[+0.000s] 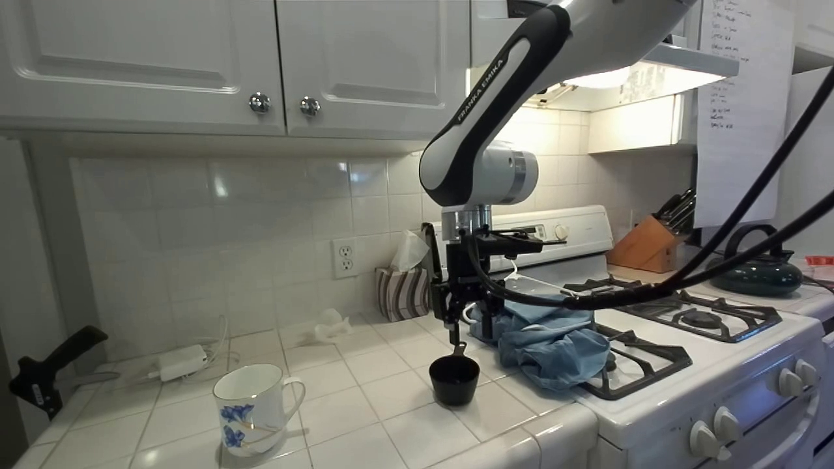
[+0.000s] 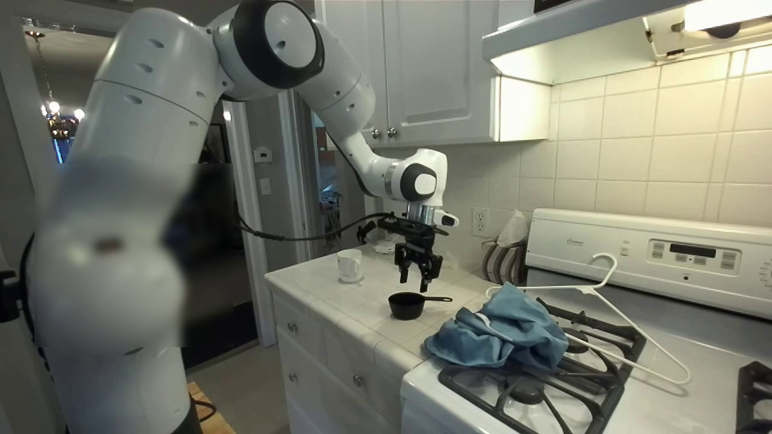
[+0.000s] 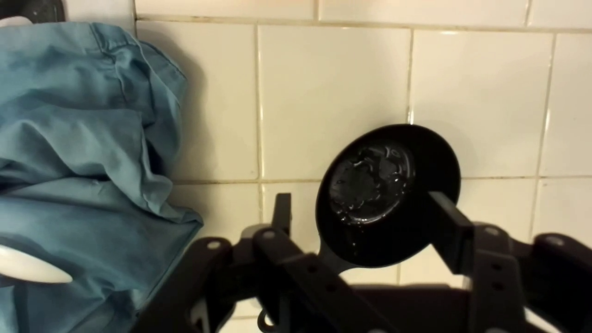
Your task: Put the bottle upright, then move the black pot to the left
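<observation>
The black pot [image 1: 454, 384] stands upright on the white tiled counter; it also shows in an exterior view [image 2: 405, 307] with its handle pointing to the back wall. In the wrist view the pot [image 3: 370, 185] has shiny wet spots inside, and its handle runs under the gripper. My gripper [image 1: 470, 333] is open and empty above the pot's handle side; it also shows in an exterior view [image 2: 415, 282]. In the wrist view the right finger overlaps the pot's rim. I cannot make out the bottle for certain; a pale blurry thing [image 1: 330, 327] sits near the back wall.
A white mug with blue flowers [image 1: 254, 410] stands near the counter's front. A blue cloth [image 2: 500, 331] with a white hanger [image 2: 603, 286] lies beside the pot, partly on the stove [image 2: 675, 325]. A striped tissue box [image 1: 402, 294] and a white charger [image 1: 181, 363] are farther back.
</observation>
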